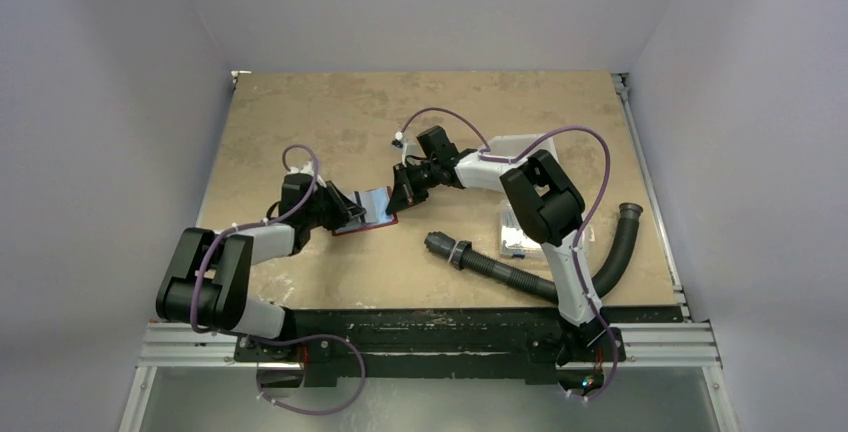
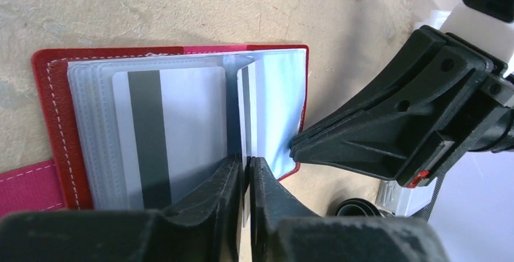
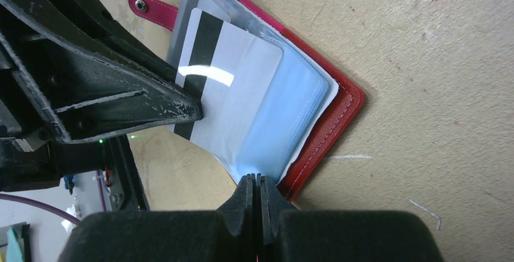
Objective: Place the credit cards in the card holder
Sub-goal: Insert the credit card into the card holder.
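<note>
The red card holder (image 1: 385,222) lies open on the table, its clear sleeves fanned out (image 2: 91,122). One pale grey credit card with a dark stripe (image 2: 176,134) sits in a left-hand sleeve. My left gripper (image 2: 245,160) is shut on a second credit card (image 2: 245,110), held on edge at the holder's middle fold; the right wrist view shows its striped face (image 3: 242,86). My right gripper (image 3: 257,180) is shut with nothing between its fingers. Its tips press on the edge of the pale blue right-hand sleeves (image 3: 291,110).
The holder's pink closing tab (image 3: 148,7) sticks out on the side away from the right gripper. A black corrugated hose (image 1: 510,274) lies near the front right, curving up at the right edge. A clear box (image 1: 513,234) and a white tray (image 1: 525,142) sit by the right arm.
</note>
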Available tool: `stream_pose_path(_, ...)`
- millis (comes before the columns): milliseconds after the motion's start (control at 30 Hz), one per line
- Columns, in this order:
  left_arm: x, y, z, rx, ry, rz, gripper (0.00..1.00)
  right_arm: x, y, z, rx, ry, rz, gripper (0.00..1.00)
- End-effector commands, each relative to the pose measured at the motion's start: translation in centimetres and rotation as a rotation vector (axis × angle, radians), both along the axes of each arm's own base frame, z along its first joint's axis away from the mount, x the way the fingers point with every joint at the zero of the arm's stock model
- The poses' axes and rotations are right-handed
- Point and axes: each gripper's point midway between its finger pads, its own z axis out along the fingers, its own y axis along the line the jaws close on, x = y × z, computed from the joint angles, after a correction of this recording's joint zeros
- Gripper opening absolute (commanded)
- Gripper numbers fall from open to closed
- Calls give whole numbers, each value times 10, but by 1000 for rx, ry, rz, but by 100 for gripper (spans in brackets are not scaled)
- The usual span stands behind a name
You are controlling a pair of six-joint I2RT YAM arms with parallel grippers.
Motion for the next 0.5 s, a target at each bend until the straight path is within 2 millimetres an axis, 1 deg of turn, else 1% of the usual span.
stream_pose_path(0, -12, 3, -5, 126, 68, -79, 21, -13, -22, -52, -160, 44, -25, 0)
stream_pose_path(67, -12, 13, -3, 184, 83, -54, 36, -12, -22, -51, -156, 43, -24, 0)
stream_pose_path(100, -11, 16, 0, 205, 80, -46, 39, -13, -22, -51, -156, 44, -23, 0)
stream_pose_path(167, -12, 22, 1, 238, 97, -31, 40, -13, -22, -51, -157, 44, -21, 0)
stream_pose_path(267, -13, 25, 1, 261, 104, -25, 42, -13, -22, -53, -161, 45, -21, 0)
stream_pose_path(367, -10, 17, -1, 248, 95, -50, 41, -13, -23, -53, -163, 45, -22, 0)
stream_pose_path(467, 1, 5, 2, 211, 60, -70, 39, -14, -23, -54, -167, 46, -23, 0)
